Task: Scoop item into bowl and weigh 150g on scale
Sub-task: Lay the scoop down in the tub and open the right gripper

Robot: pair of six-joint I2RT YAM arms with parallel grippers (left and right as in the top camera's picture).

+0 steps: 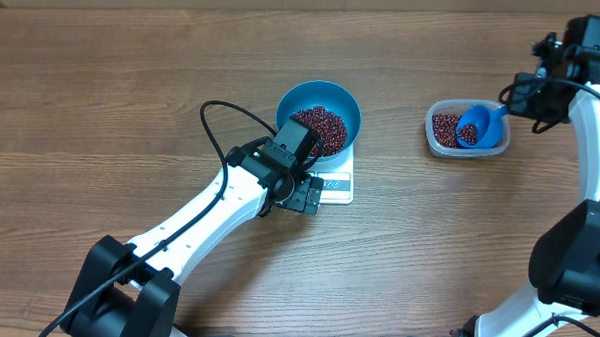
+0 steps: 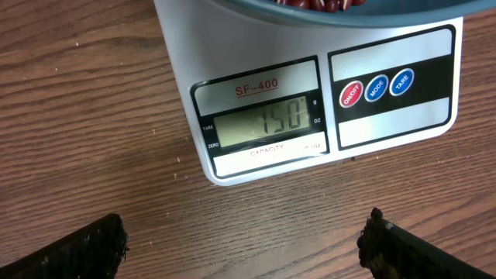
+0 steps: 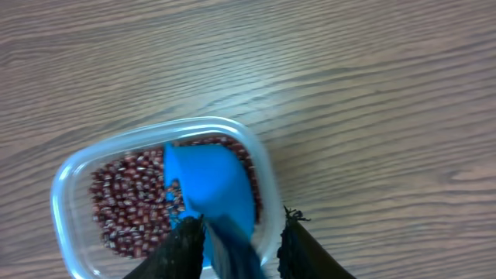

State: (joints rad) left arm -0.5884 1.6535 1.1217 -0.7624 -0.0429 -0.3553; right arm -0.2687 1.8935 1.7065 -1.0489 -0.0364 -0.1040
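I see left fingers [image 2: 85, 249] wide over scale [image 2: 263, 77], bowl [image 1: 334, 98] of beans [image 1: 320, 124] on it; right fingers [image 3: 180, 246] straddle scoop [image 3: 209, 186] in tub [image 3: 70, 182], grip unclear.

Bright, even light from above falls on the wood table [image 1: 103, 82], leaving only a soft, faint shadow beside the left arm [image 1: 208, 210]. The overhead view is sharp. In the left wrist view the scale [image 2: 325, 101] display is pale and low in contrast, and the right wrist view is softer, with the scoop [image 3: 209, 186] blurred close to the lens.
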